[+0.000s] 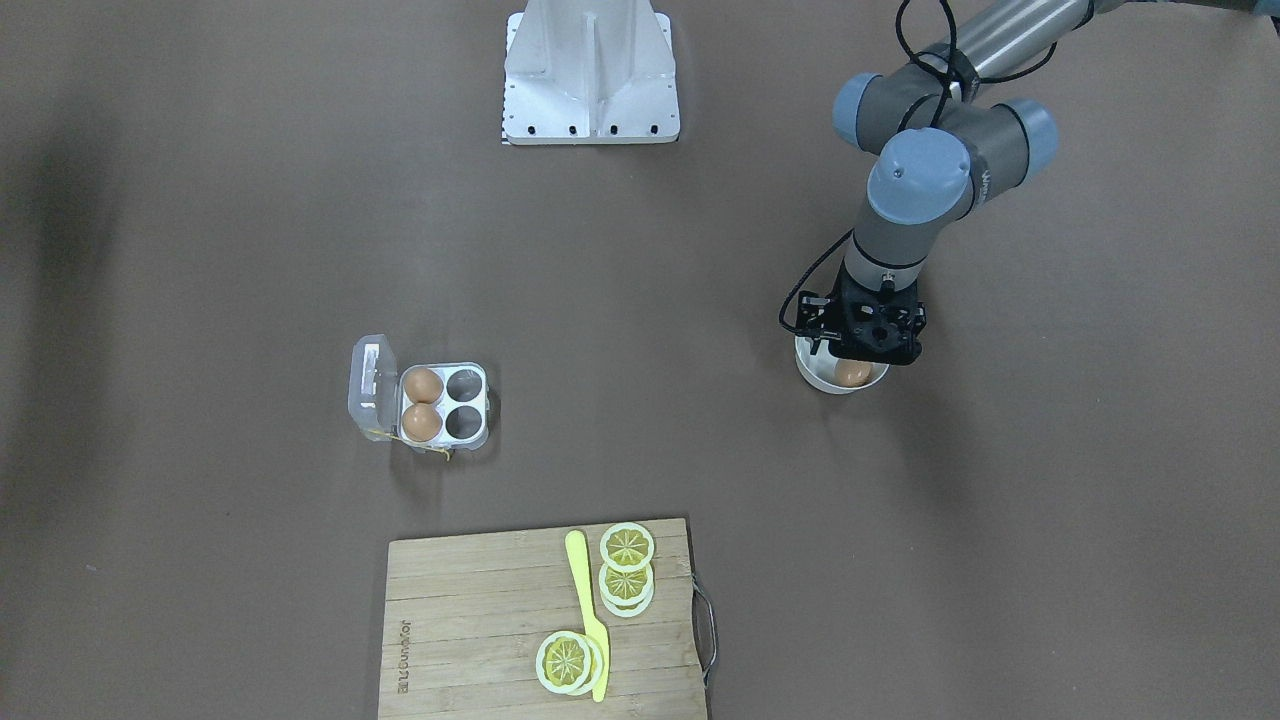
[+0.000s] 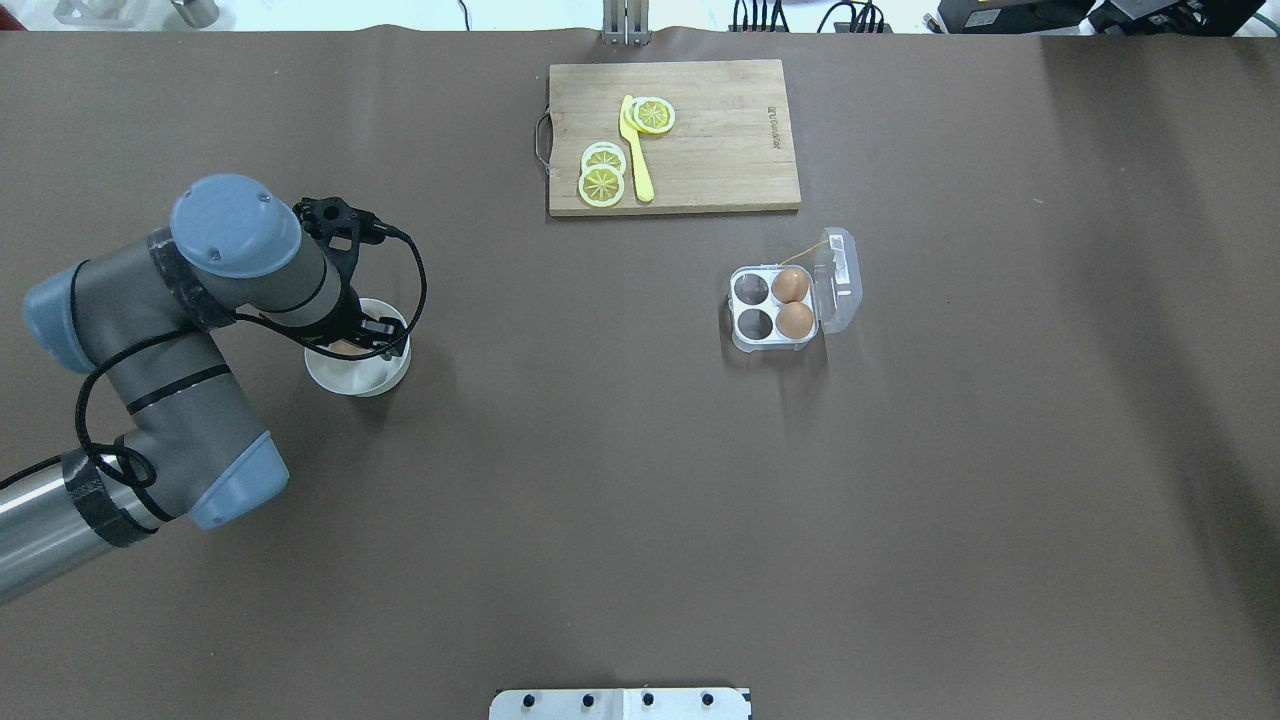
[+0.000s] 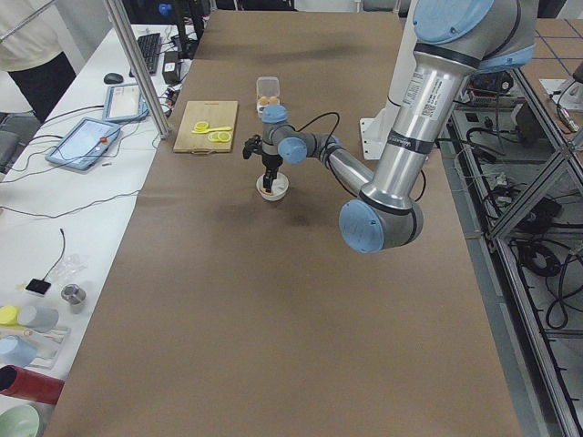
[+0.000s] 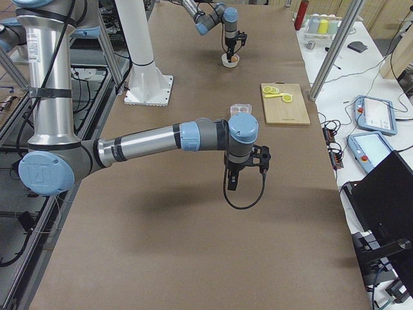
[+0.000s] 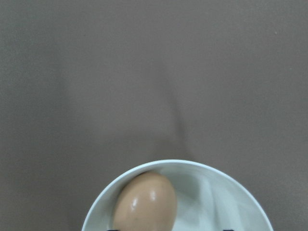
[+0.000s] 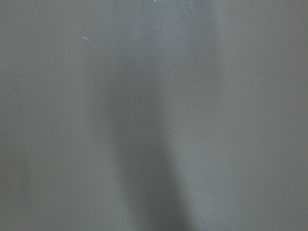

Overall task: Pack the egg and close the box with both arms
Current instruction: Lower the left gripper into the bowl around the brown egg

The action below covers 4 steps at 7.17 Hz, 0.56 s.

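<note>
Front view: box (image 1: 440, 403) lies open on the bench (image 1: 200, 250), lid flopped to 9 o'clock. 2 packed eggs (image 1: 422, 422) fill the 9 o'clock cells; both 3 o'clock cells are empty. The egg (image 1: 853, 373) sits in a white bowl (image 1: 812, 372) well off at 3 o'clock, L arm (image 1: 905, 200) right above it.

Overhead: egg mostly hidden under L jaws.

Left side view: L jaws reach down into the bowl.

Right side view: R arm (image 4: 148, 141) hangs over bare bench at the box's 6 o'clock. Can't tell if R jaws are open or closed.

L wrist cam: egg at 6 o'clock, dark jaw tips wide apart at bottom edge, so L jaws look open, nothing gripped.

R wrist cam: bench only.

Prob. early-mid task. Left to do: grab egg, carry it, seat it, shut lid.
</note>
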Available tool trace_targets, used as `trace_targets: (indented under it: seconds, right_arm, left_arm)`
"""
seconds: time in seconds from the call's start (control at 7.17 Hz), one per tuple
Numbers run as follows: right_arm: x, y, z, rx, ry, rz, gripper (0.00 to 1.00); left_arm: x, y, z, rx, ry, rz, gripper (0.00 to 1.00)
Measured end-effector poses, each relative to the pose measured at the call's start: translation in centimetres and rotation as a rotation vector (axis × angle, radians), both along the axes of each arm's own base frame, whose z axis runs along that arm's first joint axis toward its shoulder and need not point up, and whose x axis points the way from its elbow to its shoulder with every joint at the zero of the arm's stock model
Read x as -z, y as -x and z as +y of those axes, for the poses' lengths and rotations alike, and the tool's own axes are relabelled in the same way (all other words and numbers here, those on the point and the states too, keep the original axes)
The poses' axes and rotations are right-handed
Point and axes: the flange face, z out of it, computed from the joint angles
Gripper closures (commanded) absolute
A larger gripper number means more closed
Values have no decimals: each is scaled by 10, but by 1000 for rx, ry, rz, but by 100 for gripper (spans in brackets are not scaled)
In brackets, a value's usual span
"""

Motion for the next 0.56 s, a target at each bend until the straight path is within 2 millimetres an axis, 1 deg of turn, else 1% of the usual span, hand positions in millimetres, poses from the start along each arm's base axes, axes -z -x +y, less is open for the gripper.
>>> trace_targets:
  seconds: [0.28, 0.56]
  right_arm:
    - [0, 0, 0, 0, -1, 0, 0]
    - [1, 0, 0, 0, -2, 0, 0]
  left_arm:
    - [-2, -1, 0, -2, 3, -4, 21]
    - [0, -5, -3, -2, 4, -3, 21]
